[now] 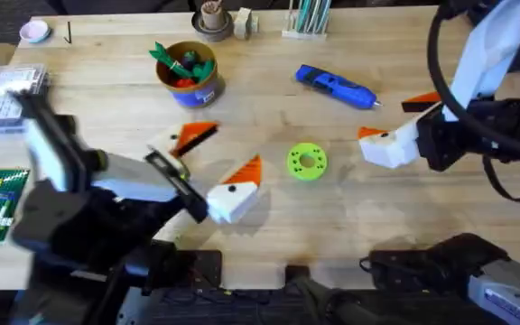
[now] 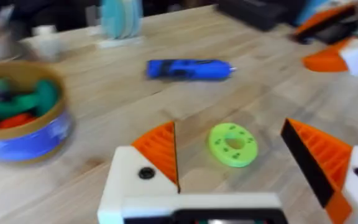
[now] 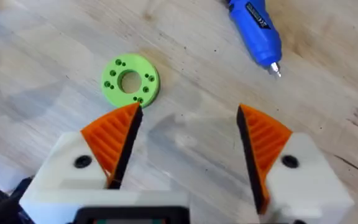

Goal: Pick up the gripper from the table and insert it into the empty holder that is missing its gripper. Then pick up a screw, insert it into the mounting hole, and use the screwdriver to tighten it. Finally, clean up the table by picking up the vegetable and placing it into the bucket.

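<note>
A: Blue casing: where does the screwdriver (image 1: 334,87) lie?
B: Flat on the table (image 1: 269,203), well apart from both arms; its white print is too small to read.

A: Left gripper (image 1: 215,167)?
B: Fingers spread, nothing between them, just beside the lime-green disc (image 1: 307,162).

A: Right gripper (image 1: 397,119)?
B: Fingers spread, empty, on the other side of the disc.

A: The bucket (image 1: 188,72)?
B: Upright behind the left gripper, holding green and red toy vegetables. Its blue label cannot be read.
</note>
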Robot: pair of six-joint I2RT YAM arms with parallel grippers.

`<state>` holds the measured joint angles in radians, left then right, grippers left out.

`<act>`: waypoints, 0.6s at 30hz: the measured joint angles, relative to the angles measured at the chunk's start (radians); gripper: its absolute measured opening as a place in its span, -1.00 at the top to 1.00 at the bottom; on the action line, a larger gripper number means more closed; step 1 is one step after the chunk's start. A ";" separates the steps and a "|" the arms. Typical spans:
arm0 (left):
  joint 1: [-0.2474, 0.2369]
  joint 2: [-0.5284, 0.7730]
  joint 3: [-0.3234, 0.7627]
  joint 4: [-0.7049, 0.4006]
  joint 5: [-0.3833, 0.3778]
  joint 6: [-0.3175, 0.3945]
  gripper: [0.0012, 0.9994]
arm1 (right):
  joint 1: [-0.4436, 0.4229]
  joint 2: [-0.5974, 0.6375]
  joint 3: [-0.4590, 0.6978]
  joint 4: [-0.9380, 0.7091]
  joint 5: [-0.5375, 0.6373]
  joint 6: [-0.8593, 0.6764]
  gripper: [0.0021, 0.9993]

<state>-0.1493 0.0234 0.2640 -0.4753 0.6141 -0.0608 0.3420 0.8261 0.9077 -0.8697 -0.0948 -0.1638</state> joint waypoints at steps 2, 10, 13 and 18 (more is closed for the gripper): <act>0.000 0.037 0.120 -0.133 -0.103 -0.004 -0.98 | 0.000 0.000 0.000 -0.002 0.000 0.000 -0.91; 0.000 0.372 0.635 -0.556 -0.375 0.071 -0.98 | 0.000 0.000 0.000 -0.042 0.000 0.000 -0.91; 0.000 0.519 0.793 -0.629 -0.423 0.119 -0.99 | 0.000 0.000 0.000 -0.053 0.000 0.000 -0.91; 0.000 0.671 0.918 -0.638 -0.431 0.157 -0.99 | 0.000 0.000 0.000 -0.053 0.000 0.000 -0.91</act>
<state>-0.1493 0.6947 1.1819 -1.1133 0.1829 0.0959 0.3420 0.8261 0.9077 -0.9222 -0.0948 -0.1638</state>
